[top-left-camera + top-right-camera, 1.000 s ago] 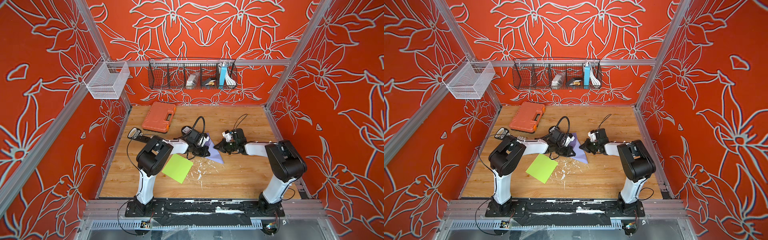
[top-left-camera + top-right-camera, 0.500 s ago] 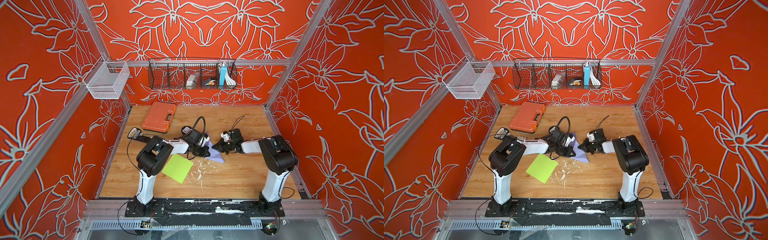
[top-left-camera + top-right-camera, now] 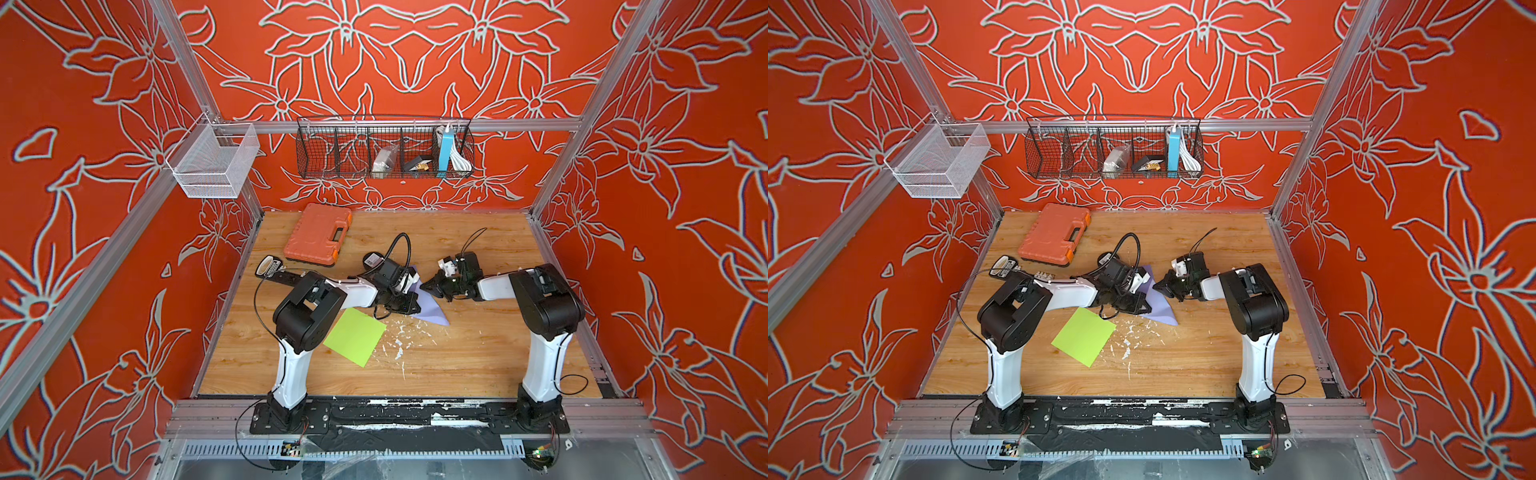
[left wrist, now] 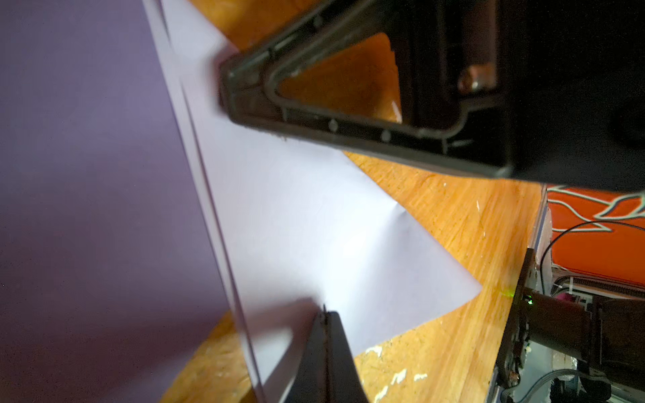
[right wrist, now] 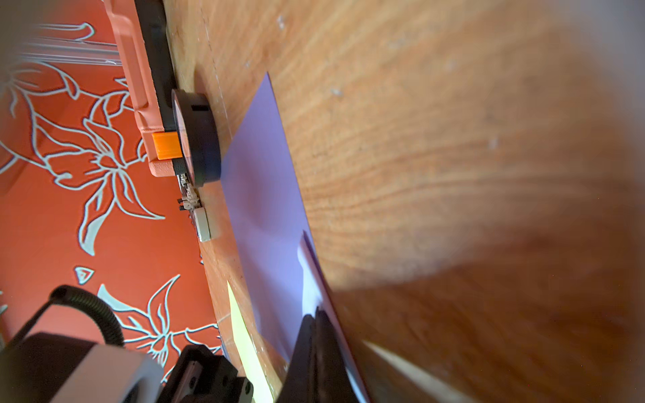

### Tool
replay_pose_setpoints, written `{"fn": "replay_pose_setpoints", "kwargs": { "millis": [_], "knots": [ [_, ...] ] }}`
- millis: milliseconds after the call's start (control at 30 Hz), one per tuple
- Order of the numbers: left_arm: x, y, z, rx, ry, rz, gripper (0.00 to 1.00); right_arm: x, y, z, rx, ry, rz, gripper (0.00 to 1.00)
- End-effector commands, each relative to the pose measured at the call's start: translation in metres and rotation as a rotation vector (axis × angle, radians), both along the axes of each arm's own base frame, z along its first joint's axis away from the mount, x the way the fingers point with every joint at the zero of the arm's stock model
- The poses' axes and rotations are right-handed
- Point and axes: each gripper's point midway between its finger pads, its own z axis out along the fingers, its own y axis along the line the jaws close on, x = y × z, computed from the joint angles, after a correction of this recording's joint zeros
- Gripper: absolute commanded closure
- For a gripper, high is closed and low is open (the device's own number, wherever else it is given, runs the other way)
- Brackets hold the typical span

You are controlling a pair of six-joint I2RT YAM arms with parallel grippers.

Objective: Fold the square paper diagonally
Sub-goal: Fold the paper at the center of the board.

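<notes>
The lilac paper (image 3: 432,311), a thin matte sheet, was found at the middle of the wood-grain desk (image 3: 478,357), between the two grippers. In both top views it was seen as a narrow triangular shape. Its long axis was directed from the far side, beside the left wrist, toward the near right, and it ended there in a sharp corner. In the left wrist view a darker flap (image 4: 87,209) was seen raised off a flat, paler layer, and the two were separated by a straight doubled edge. The left gripper (image 3: 413,308) was closed, its black tapered fingers (image 4: 335,349) pressed together with the tip set against the paper. Whether the sheet was pinched between them could not be told. The right gripper (image 3: 424,285) was likewise closed tight, and its tip was placed on the opposite edge of the paper. Both arms were mounted at the front rail, with white lower links held upright, black elbows bent, and forearms stretched low over the desk toward each other. A flat green paper (image 3: 355,337) square was seen just beside the left forearm, with white flecks (image 3: 399,353) scattered near it. A ribbed orange case (image 3: 318,235) was seen well behind.
</notes>
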Motion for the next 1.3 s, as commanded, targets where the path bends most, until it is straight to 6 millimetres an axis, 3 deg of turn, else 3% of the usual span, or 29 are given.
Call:
{"fn": "replay_pose_setpoints", "kwargs": {
  "millis": [0, 333, 433, 567, 667, 767, 1000, 1267],
  "knots": [
    [-0.008, 0.0, -0.01, 0.034, 0.02, -0.025, 1.0, 0.005, -0.016, -0.03, -0.087, 0.059, -0.073, 1.0],
    [-0.008, 0.0, -0.009, 0.033, 0.016, -0.024, 1.0, 0.019, -0.013, -0.032, -0.095, 0.047, -0.085, 1.0],
    [-0.007, 0.0, -0.009, 0.031, 0.017, -0.022, 1.0, 0.028, -0.007, -0.015, -0.066, -0.009, -0.057, 1.0],
    [-0.007, -0.001, -0.009, 0.026, 0.018, -0.021, 1.0, 0.031, 0.001, 0.03, -0.06, -0.119, 0.011, 1.0],
    [-0.007, -0.002, -0.007, 0.024, 0.012, -0.02, 1.0, 0.018, -0.002, 0.058, -0.102, -0.164, 0.049, 1.0],
    [-0.007, -0.001, -0.006, 0.024, 0.004, -0.018, 1.0, -0.005, -0.008, 0.069, -0.17, -0.146, 0.093, 1.0],
    [-0.008, -0.003, -0.004, 0.016, -0.002, -0.02, 1.0, -0.069, -0.031, 0.053, -0.354, 0.006, 0.178, 1.0],
    [-0.009, -0.004, -0.001, 0.016, -0.017, -0.018, 1.0, -0.098, -0.042, 0.028, -0.43, 0.089, 0.147, 1.0]
  ]
}}
